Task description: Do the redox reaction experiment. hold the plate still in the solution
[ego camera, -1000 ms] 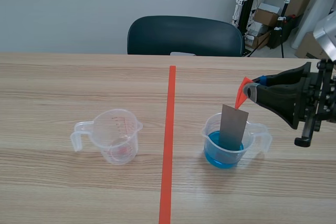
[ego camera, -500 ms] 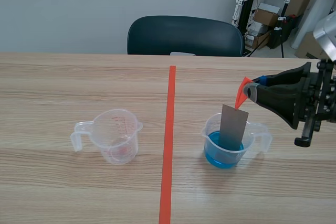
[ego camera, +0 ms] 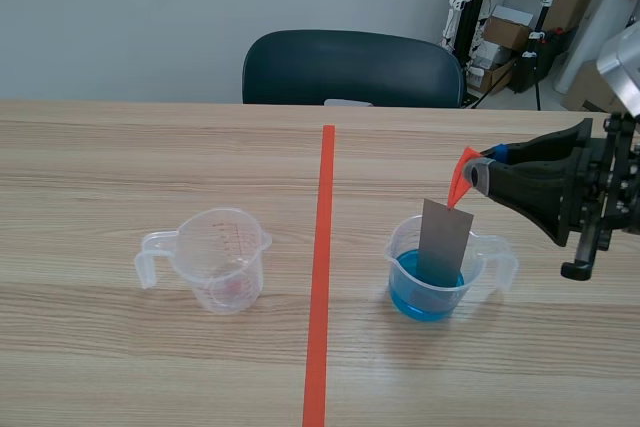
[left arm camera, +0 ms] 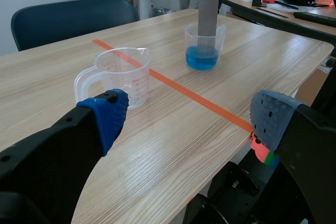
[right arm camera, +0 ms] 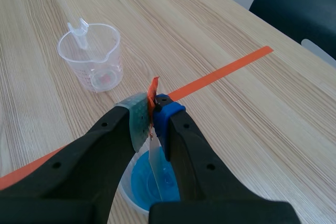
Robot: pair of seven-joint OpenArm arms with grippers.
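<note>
A grey metal plate with an orange tab at its top stands tilted in a clear beaker of blue solution, right of the tape line. My right gripper is shut on the plate's tab above the beaker. In the right wrist view the plate hangs down between the pads of that gripper into the blue solution. My left gripper stands open low over the near table, with the empty beaker ahead of it.
An empty clear beaker with red markings sits left of the orange tape line. A dark chair stands behind the table's far edge. Boxes and stands fill the back right corner.
</note>
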